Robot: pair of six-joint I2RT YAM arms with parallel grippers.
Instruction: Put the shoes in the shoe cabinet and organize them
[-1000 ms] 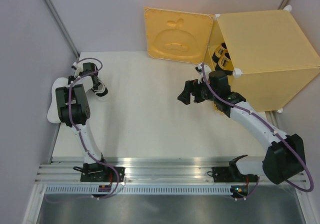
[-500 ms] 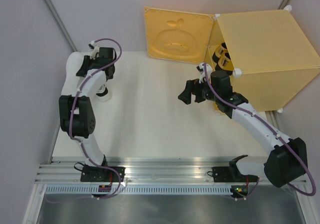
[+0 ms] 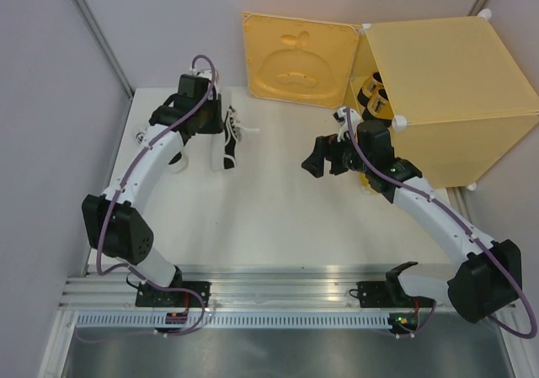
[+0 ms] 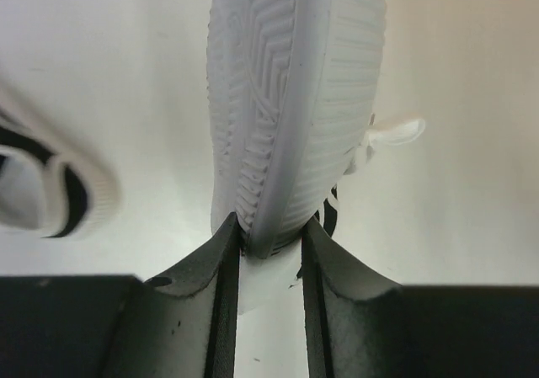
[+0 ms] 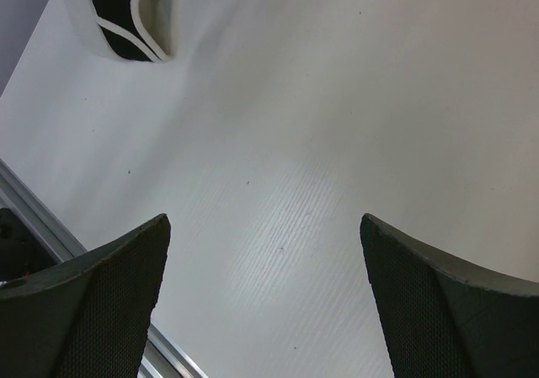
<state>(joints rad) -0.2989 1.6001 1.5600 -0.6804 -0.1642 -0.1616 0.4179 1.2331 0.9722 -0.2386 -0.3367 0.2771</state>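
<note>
Left wrist view shows the left gripper (image 4: 271, 235) pinching the heel end of a white shoe (image 4: 295, 100), its ribbed sole turned toward the camera and a white lace trailing off to one side. From overhead, that shoe (image 3: 227, 142) hangs from the left gripper (image 3: 216, 122) over the far left part of the table (image 3: 278, 218), well apart from the yellow cabinet (image 3: 455, 83), whose door (image 3: 295, 58) stands swung open. The second white shoe (image 3: 173, 161) sits on the table near the left arm, and the two gold shoes (image 3: 375, 96) are already inside the cabinet's opening. The right gripper (image 3: 325, 157) hovers in front of the cabinet with its fingers spread wide and nothing between them. The shoe looks light, with a stiff rubber sole and softer upper, so a grip across the firm heel should hold, though the toe may swing and the loose lace could snag.
</note>
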